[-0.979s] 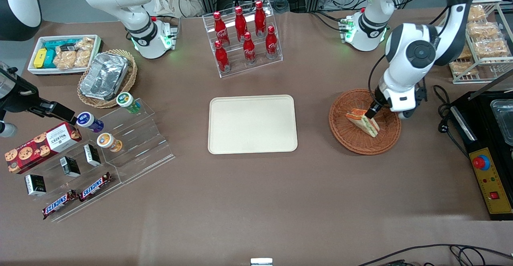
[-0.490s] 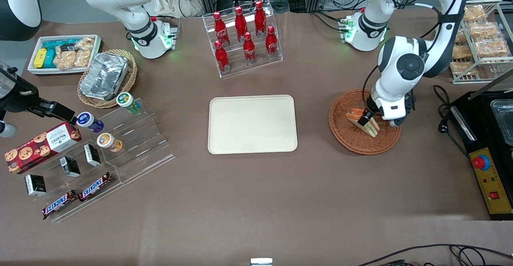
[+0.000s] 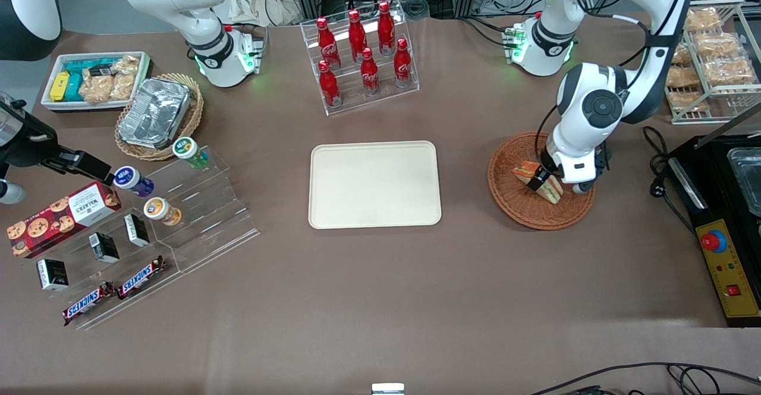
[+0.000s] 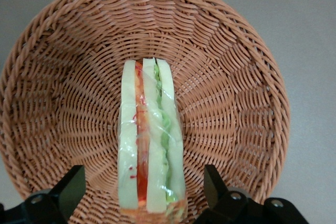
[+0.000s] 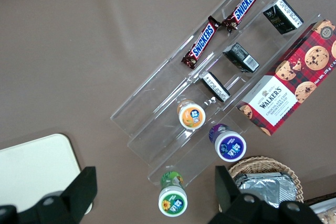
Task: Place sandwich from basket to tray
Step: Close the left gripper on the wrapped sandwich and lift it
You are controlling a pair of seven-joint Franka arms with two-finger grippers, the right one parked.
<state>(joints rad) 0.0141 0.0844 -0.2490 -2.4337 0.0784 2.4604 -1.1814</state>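
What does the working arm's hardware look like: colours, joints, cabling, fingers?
The left arm has glossy white rounded shells with dark grey joint bands and a round dark grey cap. A thin black cable loops along it. Its base shows a green light. The gripper, over the basket, is white with black fingers.

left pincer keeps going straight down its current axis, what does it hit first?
Most likely the sandwich: the left pincer is open, one finger each side of the wedge, which stands on edge in the basket. Below lies the wicker floor. The wrist view does not settle how much gap remains.
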